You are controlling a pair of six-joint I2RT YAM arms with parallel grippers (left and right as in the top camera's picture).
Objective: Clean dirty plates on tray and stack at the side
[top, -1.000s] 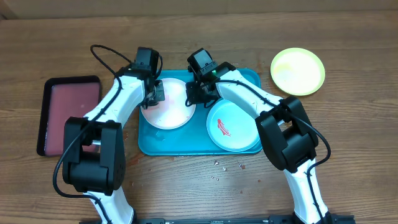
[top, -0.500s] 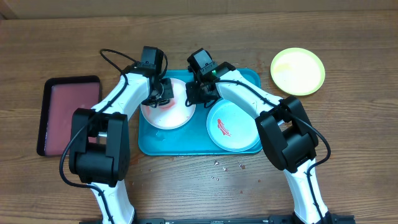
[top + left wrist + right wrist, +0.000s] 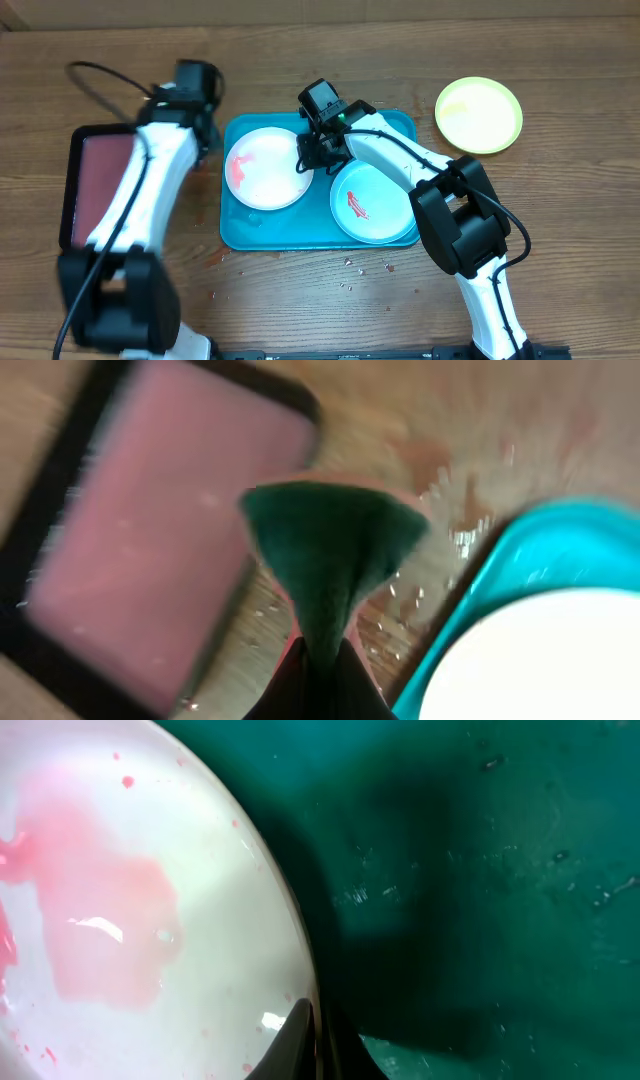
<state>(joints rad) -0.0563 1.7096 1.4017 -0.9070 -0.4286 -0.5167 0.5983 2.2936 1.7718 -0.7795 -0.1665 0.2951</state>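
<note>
Left wrist view motion-blurred; overhead bright, even.

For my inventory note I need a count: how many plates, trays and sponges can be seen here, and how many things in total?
Plates: 3 (white plate, blue plate, yellow-green plate)
Trays: 2 (turquoise tray, dark red tray)
Sponges: 1 (green sponge)
Total: 6

Two plates [image 3: 262, 168] in tray [image 3: 290, 232]; third plate [image 3: 479, 114] right; small tray [image 3: 90, 180] left.
</note>
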